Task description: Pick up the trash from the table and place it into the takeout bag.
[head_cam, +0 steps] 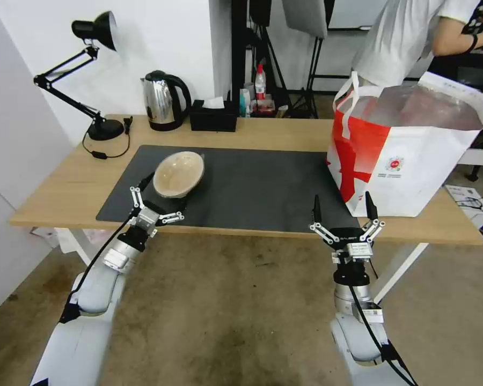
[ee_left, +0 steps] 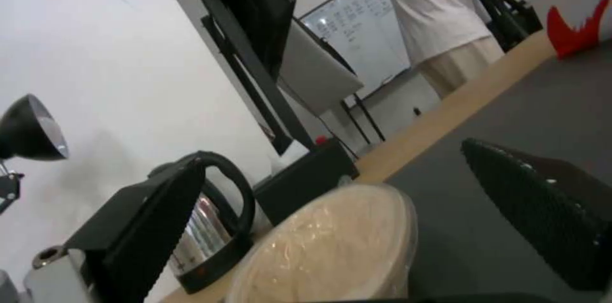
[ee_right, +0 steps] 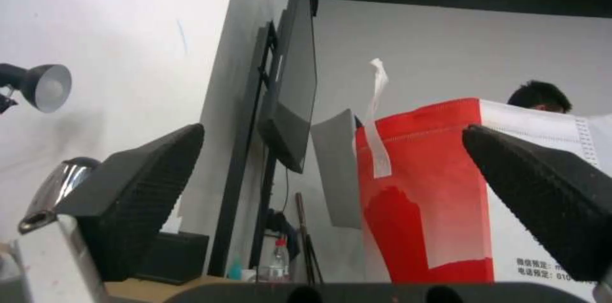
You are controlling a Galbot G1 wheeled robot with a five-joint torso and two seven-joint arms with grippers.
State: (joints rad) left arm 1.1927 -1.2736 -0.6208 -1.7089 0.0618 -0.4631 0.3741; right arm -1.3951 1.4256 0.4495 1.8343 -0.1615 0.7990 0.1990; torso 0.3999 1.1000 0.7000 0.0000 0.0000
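Note:
A beige paper-like bowl [head_cam: 178,174] lies tilted on the dark grey mat [head_cam: 263,182] at the table's [head_cam: 64,182] left side. My left gripper [head_cam: 165,194] is open at the bowl's near side. In the left wrist view the bowl [ee_left: 332,245] sits between the spread fingers [ee_left: 542,212], with a gap to both of them. The red-and-white takeout bag [head_cam: 408,161] stands open on the right end of the table, silver lining showing. My right gripper [head_cam: 342,197] is open and holds nothing at the table's front edge, just left of the bag [ee_right: 420,207].
A steel kettle [head_cam: 163,102], a black tissue box [head_cam: 213,117] and a black desk lamp [head_cam: 91,75] stand along the table's back edge. A person in a white shirt stands behind the bag. Bottles and stands crowd the floor beyond the table.

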